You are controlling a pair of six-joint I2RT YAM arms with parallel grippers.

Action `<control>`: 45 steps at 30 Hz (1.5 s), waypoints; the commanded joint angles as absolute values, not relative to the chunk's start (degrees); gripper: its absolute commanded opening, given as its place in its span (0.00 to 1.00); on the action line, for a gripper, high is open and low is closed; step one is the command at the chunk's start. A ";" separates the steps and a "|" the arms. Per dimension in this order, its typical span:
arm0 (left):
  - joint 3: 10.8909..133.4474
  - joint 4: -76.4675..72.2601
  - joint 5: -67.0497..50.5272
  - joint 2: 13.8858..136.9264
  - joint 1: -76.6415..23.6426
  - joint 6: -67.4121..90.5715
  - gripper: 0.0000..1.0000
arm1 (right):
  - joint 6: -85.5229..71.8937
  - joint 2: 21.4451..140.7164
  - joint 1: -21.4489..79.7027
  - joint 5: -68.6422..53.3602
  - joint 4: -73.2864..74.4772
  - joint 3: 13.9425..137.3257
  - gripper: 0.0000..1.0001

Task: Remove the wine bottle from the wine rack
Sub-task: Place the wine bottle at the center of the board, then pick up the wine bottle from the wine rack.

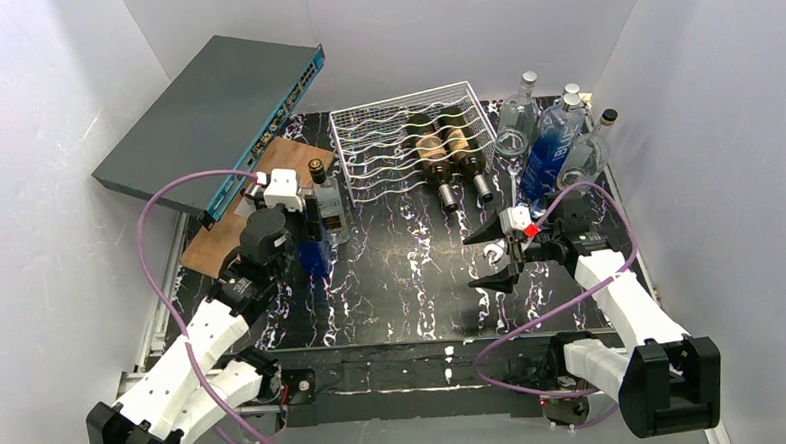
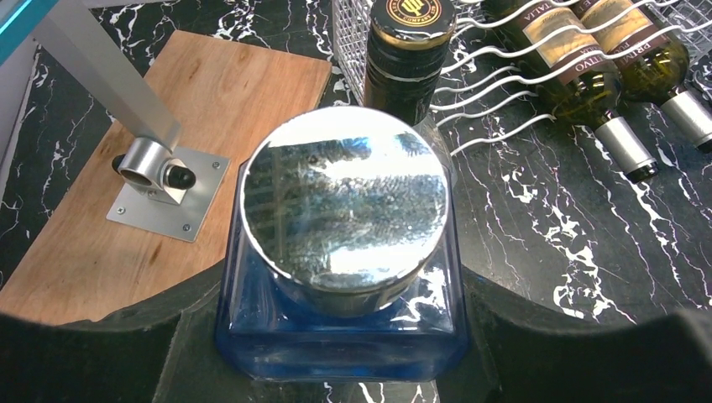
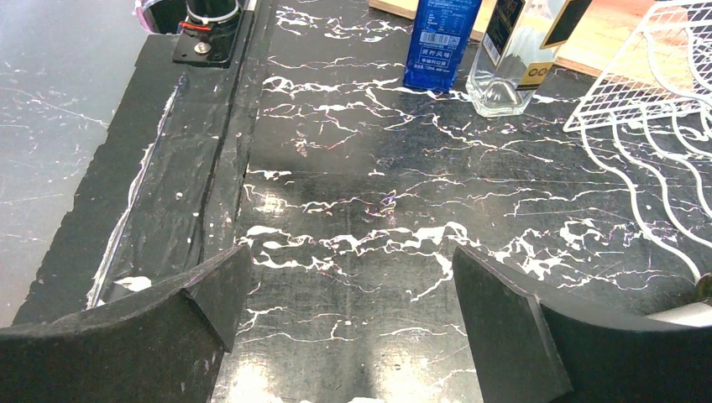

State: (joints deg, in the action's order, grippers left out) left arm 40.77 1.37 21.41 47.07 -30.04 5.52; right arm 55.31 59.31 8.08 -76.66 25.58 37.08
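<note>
Your left gripper (image 2: 344, 344): fingers set partway in and pressed against both sides of a square blue bottle (image 2: 277, 344) with a round silver cap, which stands upright on the black marbled table (image 1: 402, 282), left of the wine rack (image 1: 376, 148). Your right gripper (image 3: 348, 294): jaws spread wide with nothing between them, hanging over bare table in front of the rack's right end. Wine rack: white wire, at the back centre of the table. Wine bottles, two: one (image 1: 432, 150) and the other (image 1: 463, 147) lie side by side in the rack's right half, dark glass with tan labels. Their necks point toward you and stick out past the rack's near edge, and neither gripper touches them. Clear bottle (image 1: 325, 197) with a black top: upright, just behind the blue bottle and beside the rack's left edge. Wooden board (image 2: 210, 126): flat at the table's left, carrying a metal bracket. Grey network switch (image 1: 204, 110): tilted above the board, at the back left. Four more bottles stand to the right of the rack: clear (image 1: 515, 127), blue (image 1: 551, 145) and clear (image 1: 586, 148), with another behind the blue one.
</note>
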 commanded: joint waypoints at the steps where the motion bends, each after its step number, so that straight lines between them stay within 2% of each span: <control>1: 41.25 -4.82 22.21 43.47 -29.57 5.95 0.55 | 55.73 58.97 7.65 -77.37 25.44 38.52 0.99; 4: 41.91 -3.14 21.45 42.54 -29.58 5.99 0.73 | 55.72 59.00 7.65 -77.42 25.41 38.54 0.99; 10: 43.66 1.58 21.66 40.80 -29.61 7.30 0.98 | 55.77 59.06 7.51 -77.37 25.41 38.54 0.98; 20: 52.25 14.67 21.69 38.76 -29.56 10.36 0.98 | 55.66 59.15 7.38 -77.27 25.40 38.50 0.98; 25: 56.09 20.53 18.13 37.53 -29.62 11.95 0.98 | 55.68 59.14 7.21 -77.14 25.53 38.58 0.98; 28: 62.99 29.84 14.71 38.56 -29.54 14.87 0.98 | 55.83 59.19 6.95 -76.66 25.96 38.76 0.98; 33: 66.60 33.04 7.04 37.44 -29.64 20.60 0.98 | 59.40 59.71 6.25 -74.94 29.71 39.73 0.98; 38: 64.93 33.22 -2.15 34.89 -29.62 26.46 0.98 | 62.36 60.19 5.53 -63.54 37.82 44.50 0.98; 45: 62.50 32.94 -11.47 34.32 -29.59 30.02 0.98 | 47.66 60.98 5.62 -51.37 33.88 48.90 0.99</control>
